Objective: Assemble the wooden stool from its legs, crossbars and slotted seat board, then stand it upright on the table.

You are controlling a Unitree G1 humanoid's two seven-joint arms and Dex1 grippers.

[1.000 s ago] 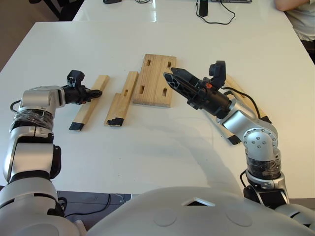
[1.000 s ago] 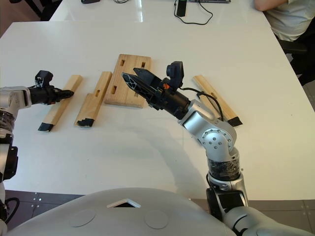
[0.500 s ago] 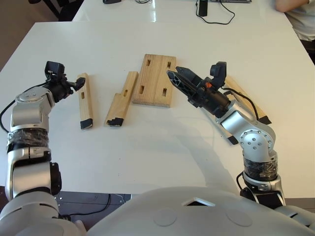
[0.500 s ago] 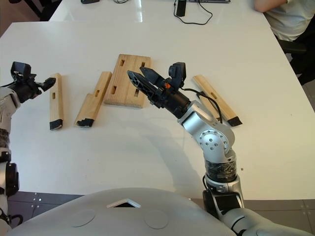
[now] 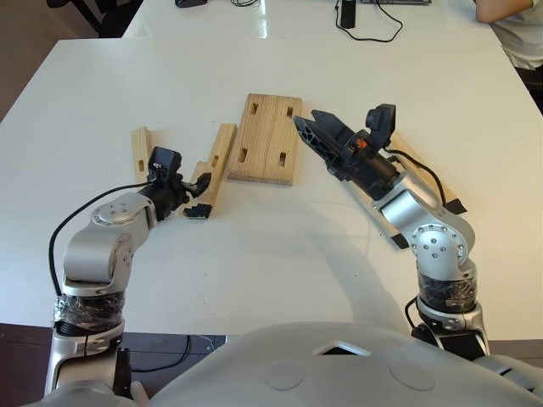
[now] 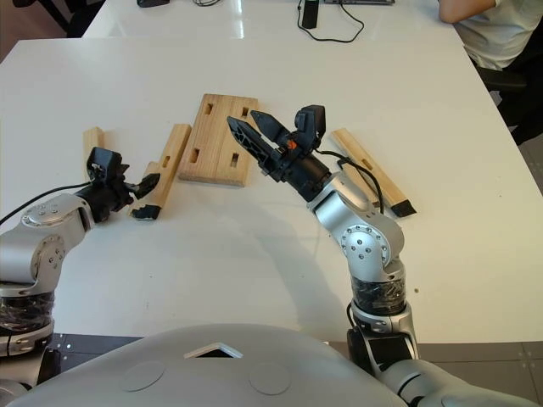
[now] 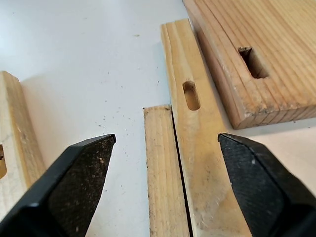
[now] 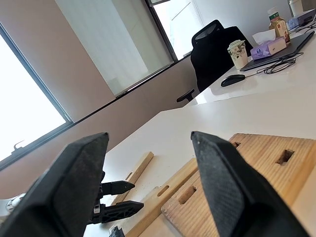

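Note:
The slotted seat board (image 5: pixel 265 140) lies flat at the table's middle. Left of it lies a slotted leg (image 5: pixel 219 161) with a black foot, and a shorter wooden piece (image 7: pixel 160 163) lies tight against it. Another leg (image 5: pixel 139 142) lies farther left, partly behind my left arm. A further leg (image 6: pixel 371 169) lies to the right, under my right arm. My left gripper (image 5: pixel 197 186) is open, low over the near end of the slotted leg, its fingers (image 7: pixel 79 182) straddling both pieces. My right gripper (image 5: pixel 307 119) hangs open above the seat board's right edge, holding nothing.
A black cable (image 5: pixel 366 27) and a mouse (image 5: pixel 191 2) lie at the table's far edge. A person sits at the far right corner. The near half of the white table (image 5: pixel 280 263) is bare.
My left arm swung in from the far left to the slotted leg's near end. The leftmost leg turned from slanted to nearly straight. My right gripper's fingers shifted slightly away.

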